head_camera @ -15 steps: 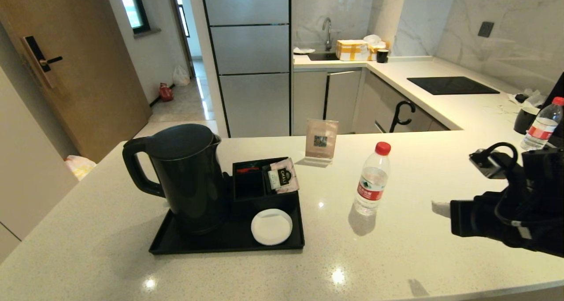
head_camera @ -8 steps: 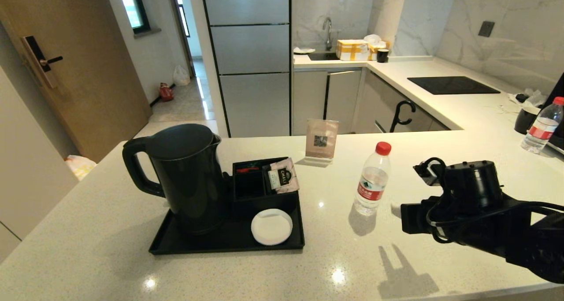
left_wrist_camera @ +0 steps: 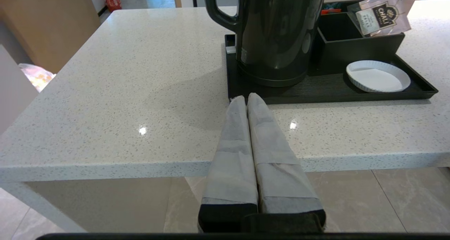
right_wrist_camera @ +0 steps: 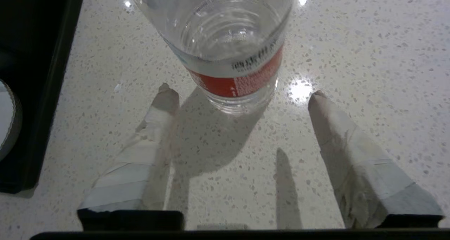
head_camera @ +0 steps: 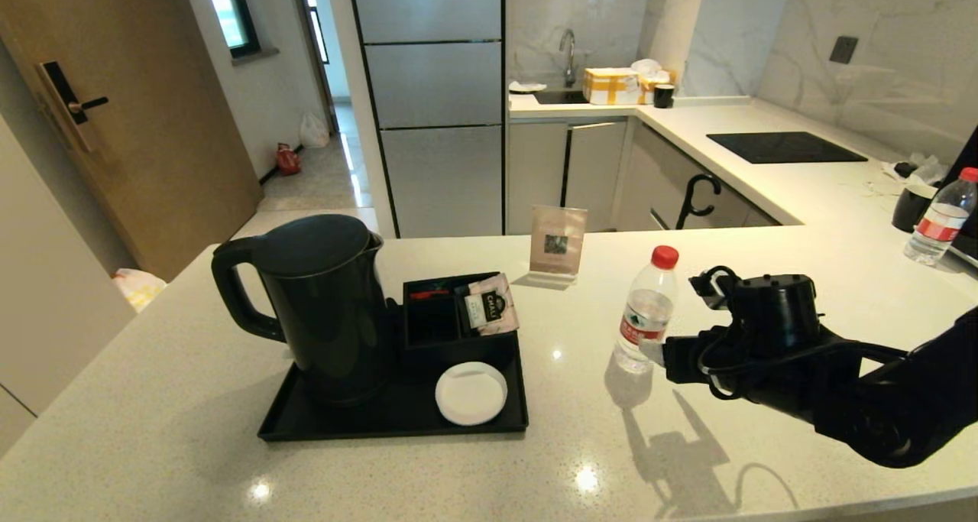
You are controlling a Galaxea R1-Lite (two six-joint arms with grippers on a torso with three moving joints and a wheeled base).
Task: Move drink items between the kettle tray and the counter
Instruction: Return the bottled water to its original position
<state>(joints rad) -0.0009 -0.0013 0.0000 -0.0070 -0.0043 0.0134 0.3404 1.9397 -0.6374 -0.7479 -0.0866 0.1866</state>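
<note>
The clear water bottle point(head_camera: 646, 312) with red cap and red label stands upright on the speckled counter point(head_camera: 191, 400), right of the kettle tray point(head_camera: 382, 424). My right gripper point(head_camera: 654, 351) has reached in from the right at the height of the bottle's lower half. In the right wrist view the right gripper point(right_wrist_camera: 242, 94) is open, and the bottle point(right_wrist_camera: 232, 50) stands just beyond the fingertips, in line with the gap and untouched. The black kettle point(head_camera: 325, 308) sits on the tray's left side. My left gripper point(left_wrist_camera: 248, 97) is shut and empty, low by the counter's front edge, pointing at the tray point(left_wrist_camera: 418, 92).
The tray also holds a compartment box with a pale sachet point(head_camera: 491, 304) and a white coaster point(head_camera: 471, 393). A card stand point(head_camera: 558, 245) stands behind the bottle. Far right are a second bottle point(head_camera: 938, 218), a black mug point(head_camera: 911, 207) and a cooktop point(head_camera: 783, 147).
My right arm has moved a short way left over the counter, to the bottle. Bottle, kettle and tray have not moved.
</note>
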